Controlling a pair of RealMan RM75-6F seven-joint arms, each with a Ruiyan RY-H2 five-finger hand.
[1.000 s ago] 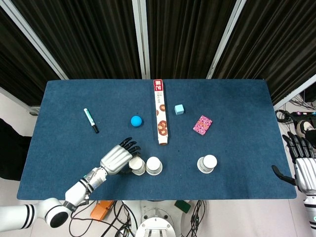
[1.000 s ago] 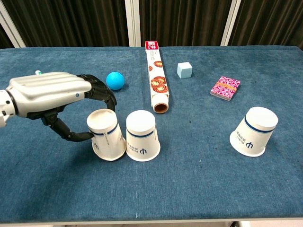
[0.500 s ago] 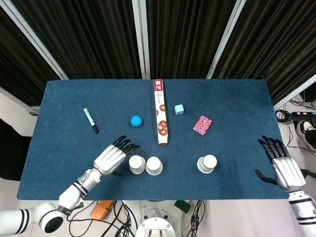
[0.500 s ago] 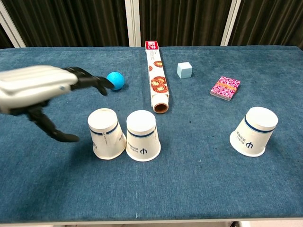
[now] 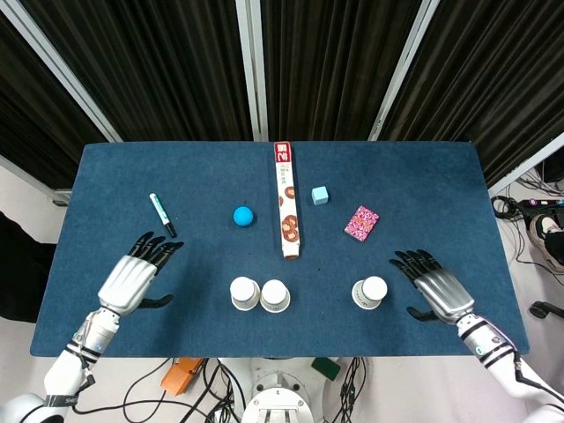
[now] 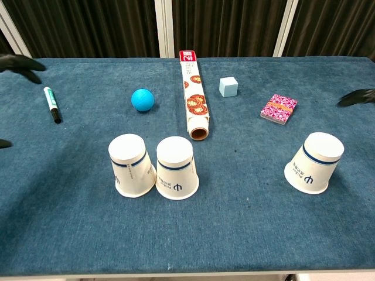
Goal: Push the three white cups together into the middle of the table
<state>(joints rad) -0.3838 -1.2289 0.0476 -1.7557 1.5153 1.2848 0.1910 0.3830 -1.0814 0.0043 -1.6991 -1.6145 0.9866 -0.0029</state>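
Three white paper cups stand upside down along the near edge of the dark blue cloth-covered table point(image 5: 106, 176): the left white cup point(image 5: 243, 293) and the middle white cup point(image 5: 275, 296) sit side by side, touching at their wide rims just left of the table's centre line, while the right white cup point(image 5: 370, 292) stands alone, well apart to their right. In the chest view the pair point(image 6: 131, 165) point(image 6: 176, 167) shows thin blue bands and a small printed mark, and the lone cup point(image 6: 314, 162) leans slightly outward. The left hand point(image 5: 134, 278) hovers over the cloth well to the left of the pair, fingers spread and holding nothing. The right hand point(image 5: 434, 289) lies just beside the lone cup on its right — also with fingers apart and empty, not touching the cup. In the chest view only dark fingertips of each hand reach into the frame edges. Farther back lie a long printed cardboard tube point(image 5: 286, 211) running away from the cups, a bright blue ball point(image 5: 243, 215) to its left, a pale blue cube point(image 5: 320, 195) to its right, a pink patterned card pack point(image 5: 361, 222) beyond that, and a black-capped marker pen point(image 5: 162, 214) near the left hand.
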